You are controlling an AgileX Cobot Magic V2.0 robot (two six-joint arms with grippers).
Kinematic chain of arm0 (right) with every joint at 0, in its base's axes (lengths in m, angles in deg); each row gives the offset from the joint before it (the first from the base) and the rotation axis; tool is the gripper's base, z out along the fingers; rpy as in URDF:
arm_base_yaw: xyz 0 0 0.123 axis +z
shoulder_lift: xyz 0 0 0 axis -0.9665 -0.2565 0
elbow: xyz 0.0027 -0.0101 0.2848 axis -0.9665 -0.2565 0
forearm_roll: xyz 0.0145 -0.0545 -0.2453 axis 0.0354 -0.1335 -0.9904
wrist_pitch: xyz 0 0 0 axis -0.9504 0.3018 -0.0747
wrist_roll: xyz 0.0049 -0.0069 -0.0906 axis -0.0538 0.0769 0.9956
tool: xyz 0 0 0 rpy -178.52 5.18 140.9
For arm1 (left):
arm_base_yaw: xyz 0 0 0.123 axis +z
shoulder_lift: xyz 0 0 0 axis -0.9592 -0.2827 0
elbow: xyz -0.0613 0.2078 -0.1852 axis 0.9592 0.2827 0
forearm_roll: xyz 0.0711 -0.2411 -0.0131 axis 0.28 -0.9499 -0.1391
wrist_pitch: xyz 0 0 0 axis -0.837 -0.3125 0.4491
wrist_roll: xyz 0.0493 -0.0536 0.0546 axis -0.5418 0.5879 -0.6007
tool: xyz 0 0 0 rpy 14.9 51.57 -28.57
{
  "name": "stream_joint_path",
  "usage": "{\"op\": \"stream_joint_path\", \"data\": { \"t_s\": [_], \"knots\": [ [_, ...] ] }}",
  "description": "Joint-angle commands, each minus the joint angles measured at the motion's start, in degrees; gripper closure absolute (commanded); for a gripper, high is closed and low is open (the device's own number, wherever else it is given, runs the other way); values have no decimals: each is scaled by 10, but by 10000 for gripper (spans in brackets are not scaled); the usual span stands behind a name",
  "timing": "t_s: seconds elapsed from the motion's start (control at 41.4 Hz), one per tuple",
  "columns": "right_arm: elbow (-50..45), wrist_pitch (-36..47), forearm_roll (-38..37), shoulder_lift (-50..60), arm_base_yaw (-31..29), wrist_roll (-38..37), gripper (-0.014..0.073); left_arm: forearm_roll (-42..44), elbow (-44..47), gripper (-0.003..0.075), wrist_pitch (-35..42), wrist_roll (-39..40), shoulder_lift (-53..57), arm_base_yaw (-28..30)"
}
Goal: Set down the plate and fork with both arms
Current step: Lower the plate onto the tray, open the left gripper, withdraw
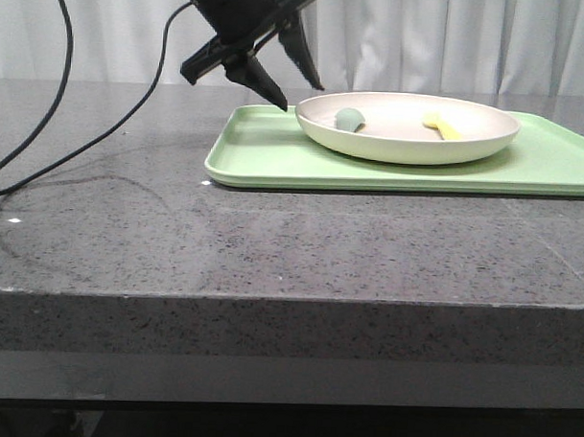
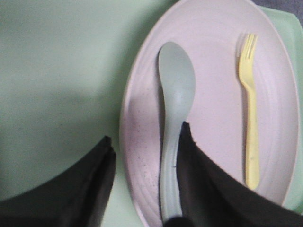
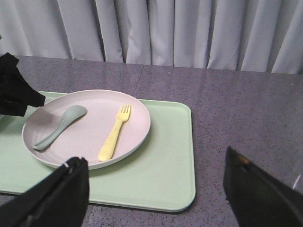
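1. A dark grey speckled stone desk (image 1: 272, 247) carries a flat rectangular light-green tray (image 1: 265, 155), which lies toward the far right part of its surface in the front view.
2. A large round shallow cream plate (image 1: 407, 127) with a raised rim sits on the tray, reaching its far edge.
3. A small pale-yellow plastic fork (image 3: 115, 132) lies in the plate, on the side nearer the right arm, its tines pointing toward the curtain.
4. A grey-green rounded plastic spoon (image 3: 59, 126) lies in the same plate beside the fork, the two apart and roughly parallel.
5. The left gripper (image 1: 298, 96) hangs over the plate's near-left rim, tilted down; its black fingers (image 1: 263, 83) are spread.
6. In the left wrist view, one finger stands over the tray outside the plate and the other over the plate's inside, next to the spoon's handle, so the rim lies between them. Whether either finger touches anything cannot be told.
7. The right gripper (image 3: 156, 189) is seen only in its own wrist view, raised back from the tray's near edge, its black fingers (image 3: 57, 196) spread wide with nothing between them.
8. A black cable (image 1: 46, 124) loops over the desk at the left, and a pale pleated curtain (image 3: 189, 33) hangs behind.
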Motion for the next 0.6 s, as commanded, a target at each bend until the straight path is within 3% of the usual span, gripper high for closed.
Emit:
{"op": "stream_joint_path", "data": {
  "t_s": [0.0,0.193,0.29,0.411,0.556,0.58],
  "knots": [
    [22,47,1,-4,-1,3,-9,-20,-50,298,-18,0,39,13],
    [22,47,1,-4,-1,3,-9,-19,-132,304,-107,-20,39,29],
    [22,47,1,-4,-1,3,-9,-13,-149,352,-121,-31,42,32],
    [22,47,1,-4,-1,3,-9,-13,-152,504,-121,-31,42,32],
    [22,47,1,-4,-1,3,-9,-13,-152,739,-121,-48,44,32],
    [22,47,1,-4,-1,3,-9,-13,-152,736,-121,-54,47,32]
  ]
}}
